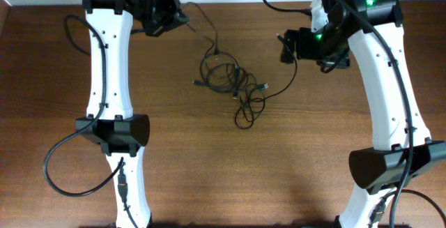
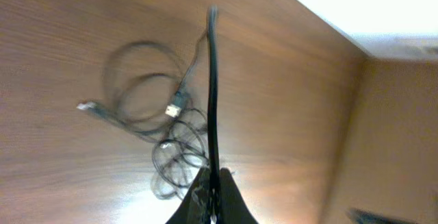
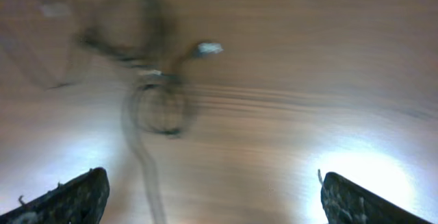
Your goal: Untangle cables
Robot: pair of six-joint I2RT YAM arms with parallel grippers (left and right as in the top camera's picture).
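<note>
The cables (image 1: 230, 81) lie as a tangle of thin black loops on the wooden table (image 1: 223, 165), at its middle back. My left gripper (image 1: 181, 15) is up and left of the tangle and is shut on one cord, which runs taut from the jaws down to the loops. The left wrist view shows the jaws (image 2: 213, 186) closed on that cord, with the tangle (image 2: 157, 121) and a silvery plug (image 2: 176, 107) beyond. My right gripper (image 1: 286, 47) is right of the tangle. Its fingers (image 3: 215, 196) are wide open and empty above a blurred cord (image 3: 144, 162) and a silvery plug (image 3: 209, 48).
Thicker black arm cables loop beside the left arm's base (image 1: 59, 165) and by the right arm (image 1: 418, 200). The table's back edge meets a white wall (image 2: 356, 5) close behind the left gripper.
</note>
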